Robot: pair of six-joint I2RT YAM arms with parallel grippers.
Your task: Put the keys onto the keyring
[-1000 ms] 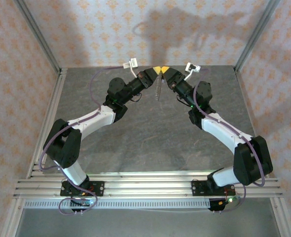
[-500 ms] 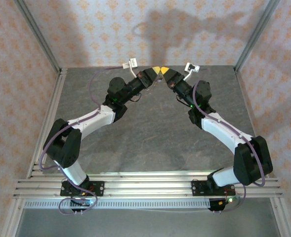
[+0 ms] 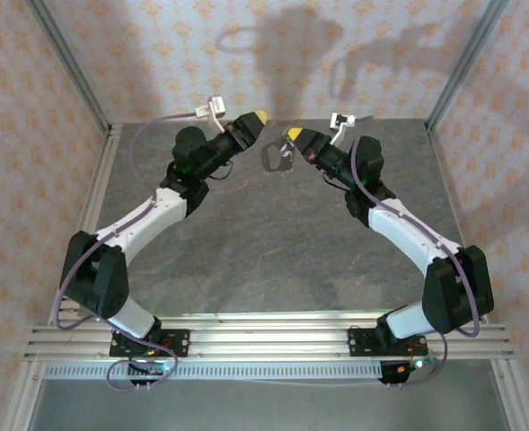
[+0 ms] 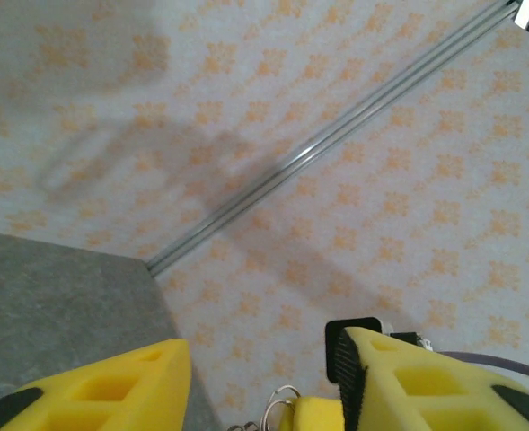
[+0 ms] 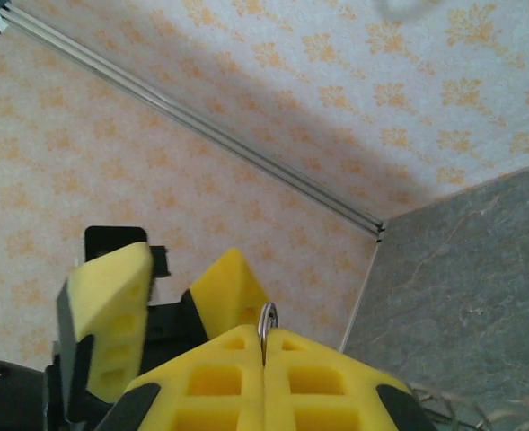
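Top view: both arms reached toward the far middle of the grey stone-look table (image 3: 264, 242), with their tips near each other but apart.

Right gripper (image 3: 294, 135), black body with yellow foam fingers (image 5: 219, 377): closed. In its wrist view the two pads met flush, pinching the thin pale wire loop of the keyring (image 5: 266, 319). A short arc of the loop stood up out of the seam. In the top view a small dangling shape hung just below and left of these tips, above the far part of the table. It carried a faint lilac tint and was too small to tell apart as ring or key.

Left gripper (image 3: 255, 117), same yellow foam pads: jaws parted with a clear gap, holding nothing. It sat just left of the right gripper and slightly farther back. In its wrist view, thin wire loops showed low between the two fingers, next to the right gripper's yellow tip.

Cream wall with orange motif (image 3: 156, 54) stood behind both.
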